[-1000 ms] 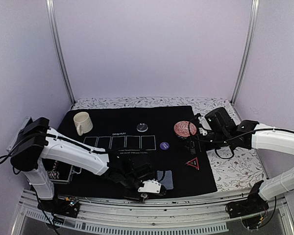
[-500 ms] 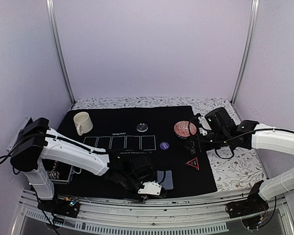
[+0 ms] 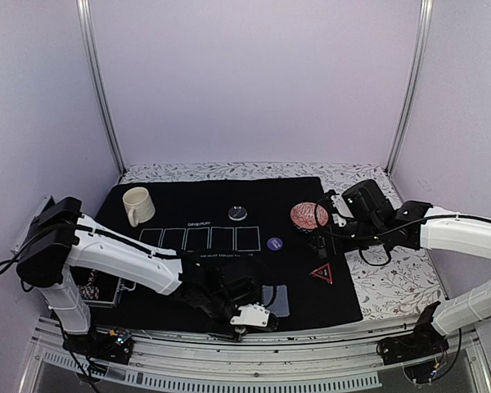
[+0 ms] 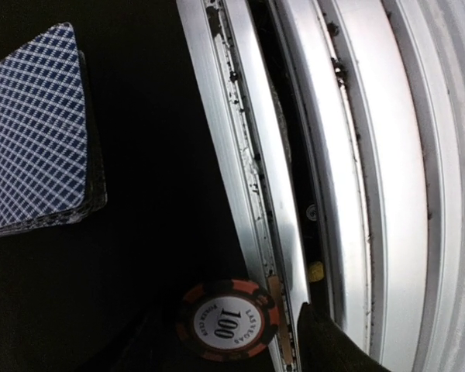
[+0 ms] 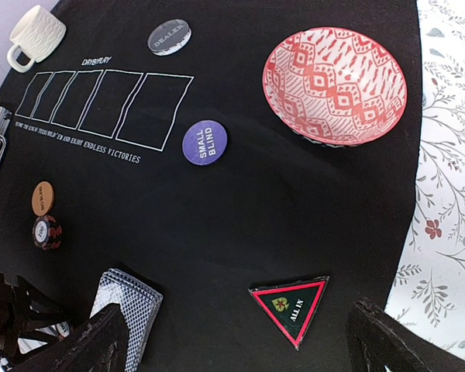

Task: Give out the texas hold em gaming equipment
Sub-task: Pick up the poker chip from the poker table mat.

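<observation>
Left wrist view: striped poker chip [image 4: 228, 328] sits between the fingers of the left gripper [image 4: 231, 346], gripped or not I can't tell; card deck [image 4: 35, 132] beyond. Right gripper [image 5: 239, 311] spread wide, ALL IN triangle [image 5: 292, 304] between its fingers.

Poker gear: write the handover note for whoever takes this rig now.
Left end effector: low at the near rail, a striped chip by its fingers; grip unclear.
Right end effector: open, empty, near the all-in triangle.
Card deck at the near edge; dealer disc, small blind disc and orange disc lie on the mat.
Done: no cards dealt. Left: card boxes stand unfilled.
</observation>
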`<state>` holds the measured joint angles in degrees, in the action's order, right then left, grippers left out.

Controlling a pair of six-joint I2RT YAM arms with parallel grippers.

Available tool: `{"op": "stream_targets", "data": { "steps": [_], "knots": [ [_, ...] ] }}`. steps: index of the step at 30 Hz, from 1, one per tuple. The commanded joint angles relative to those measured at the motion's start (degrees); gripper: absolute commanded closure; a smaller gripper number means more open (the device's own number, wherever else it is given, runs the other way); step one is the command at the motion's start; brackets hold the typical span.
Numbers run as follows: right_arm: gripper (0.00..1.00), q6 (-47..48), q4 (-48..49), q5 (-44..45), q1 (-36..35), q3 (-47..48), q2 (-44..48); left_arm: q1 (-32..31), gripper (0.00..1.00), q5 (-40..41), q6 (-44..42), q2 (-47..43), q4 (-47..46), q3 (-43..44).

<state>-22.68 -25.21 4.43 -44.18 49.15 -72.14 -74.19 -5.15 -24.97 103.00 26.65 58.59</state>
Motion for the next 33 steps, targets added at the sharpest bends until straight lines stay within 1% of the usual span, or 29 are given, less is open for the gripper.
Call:
{"op": "stream_targets", "data": {
  "steps": [1,8,15,19,28,33],
  "knots": [
    [0.00,0.6,-0.2,1.0,0.2,-0.3,0.6,-0.6,0.42,2.1,-0.1,1.8,-0.1,-0.1],
    [0.00,0.9,-0.4,1.1,0.2,0.0,0.5,-0.6,0.52,2.6,0.0,2.4,-0.2,0.5],
    [0.00,1.2,-0.5,1.1,0.2,0.3,0.4,-0.6,0.58,2.8,0.2,1.5,0.6,0.4],
    [0.00,1.4,-0.6,1.2,0.2,0.6,0.2,-0.5,0.62,0.8,0.9,0.9,1.8,1.2],
    [0.00,1.5,-0.7,1.3,0.2,0.8,0.0,-0.6,0.66,-1.1,1.6,-1.5,2.2,0.1],
    [0.01,1.6,-0.8,1.6,0.2,0.8,0.2,-0.3,0.69,-1.0,2.9,-3.5,1.4,-0.6]
  ]
}}
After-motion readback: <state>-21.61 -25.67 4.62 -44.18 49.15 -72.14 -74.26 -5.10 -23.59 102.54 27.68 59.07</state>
